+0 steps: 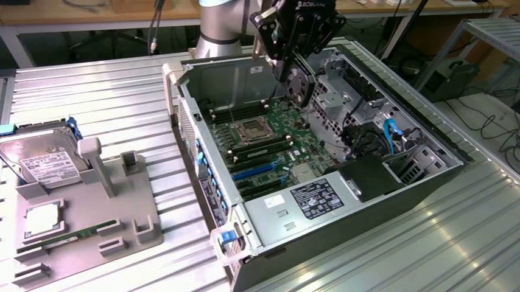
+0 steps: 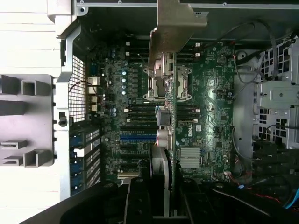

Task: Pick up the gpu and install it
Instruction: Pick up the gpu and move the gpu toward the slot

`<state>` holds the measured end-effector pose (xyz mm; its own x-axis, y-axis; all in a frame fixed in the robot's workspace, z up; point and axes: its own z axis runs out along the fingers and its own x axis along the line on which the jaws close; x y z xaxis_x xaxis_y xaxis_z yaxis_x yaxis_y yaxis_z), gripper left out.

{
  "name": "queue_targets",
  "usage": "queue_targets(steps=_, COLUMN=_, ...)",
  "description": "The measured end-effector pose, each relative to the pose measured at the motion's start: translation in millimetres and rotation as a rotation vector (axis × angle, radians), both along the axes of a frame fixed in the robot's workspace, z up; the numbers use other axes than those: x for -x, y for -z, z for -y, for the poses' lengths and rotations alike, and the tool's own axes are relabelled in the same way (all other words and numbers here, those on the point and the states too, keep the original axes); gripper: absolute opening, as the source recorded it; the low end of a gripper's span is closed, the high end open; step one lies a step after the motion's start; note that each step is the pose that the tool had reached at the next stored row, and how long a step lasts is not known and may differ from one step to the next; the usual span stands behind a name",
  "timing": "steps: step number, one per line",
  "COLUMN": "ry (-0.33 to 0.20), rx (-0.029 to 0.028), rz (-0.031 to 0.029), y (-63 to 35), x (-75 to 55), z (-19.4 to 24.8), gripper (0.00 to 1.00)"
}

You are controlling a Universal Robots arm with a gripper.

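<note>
The gpu (image 1: pixel 298 85) is a thin black card with a round fan face, hanging on edge over the open computer case (image 1: pixel 430 176). My gripper (image 1: pixel 294 61) is shut on its upper edge. In the wrist view the gpu (image 2: pixel 168 135) appears edge-on between my dark fingers (image 2: pixel 139 200), with its pale metal end bracket (image 2: pixel 175 23) pointing toward the case's rear wall. The card hovers above the motherboard (image 2: pixel 210 98), roughly over the processor socket (image 1: pixel 252 129), clear of the board. The blue expansion slots (image 2: pixel 138 137) lie to one side of the card.
A grey fixture plate (image 1: pixel 122 207) at the exterior view's left holds a silver hard drive (image 1: pixel 45 161), a processor (image 1: pixel 41 220) and a green memory stick (image 1: pixel 69 239). Inside the case are a power supply (image 1: pixel 313 204), drive cage (image 1: pixel 349 103) and blue cables (image 1: pixel 393 137).
</note>
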<state>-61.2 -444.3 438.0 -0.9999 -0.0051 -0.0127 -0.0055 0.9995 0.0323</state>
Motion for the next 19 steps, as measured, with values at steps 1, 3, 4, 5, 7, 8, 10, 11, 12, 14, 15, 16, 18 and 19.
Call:
queue_targets(steps=1, ry=0.0, rx=0.0, rz=0.0, y=0.0, x=-1.5, z=0.0, gripper=0.28)
queue_targets(steps=3, ry=0.0, rx=0.0, rz=0.0, y=0.1, x=-4.4, z=0.0, gripper=0.28)
queue_targets(steps=4, ry=0.0, rx=-0.0001, rz=0.0, y=0.2, x=-5.8, z=0.0, gripper=0.28)
queue_targets(steps=5, ry=0.0, rx=0.0, rz=0.0, y=0.2, x=-7.2, z=0.0, gripper=0.28)
queue_targets(steps=7, ry=0.0, rx=0.0, rz=0.0, y=0.3, x=-10.0, z=0.0, gripper=0.28)
queue_targets(steps=8, ry=0.0, rx=0.0, rz=0.0, y=0.3, x=-11.4, z=0.0, gripper=0.28)
queue_targets(steps=10, ry=0.0, rx=-0.0001, rz=0.0, y=0.5, x=-14.9, z=0.0, gripper=0.28)
queue_targets(steps=11, ry=0.0, rx=0.0, rz=0.0, y=0.5, x=-16.5, z=0.0, gripper=0.28)
queue_targets(steps=12, ry=0.0, rx=0.0, rz=0.0, y=0.6, x=-18.2, z=0.0, gripper=0.28)
queue_targets(steps=14, ry=0.0, rx=-0.0001, rz=0.0, y=0.8, x=-21.1, z=0.0, gripper=0.28)
queue_targets(steps=15, ry=0.0, rx=0.0, rz=0.0, y=0.8, x=-22.6, z=0.0, gripper=0.28)
queue_targets(steps=16, ry=0.0, rx=0.0, rz=0.0, y=0.9, x=-24.1, z=0.0, gripper=0.28)
queue_targets(steps=18, ry=0.0, rx=0.0, rz=0.0, y=1.1, x=-27.1, z=0.0, gripper=0.28)
queue_targets(steps=19, ry=0.0, rx=0.0, rz=0.0, y=1.2, x=-28.7, z=0.0, gripper=0.28)
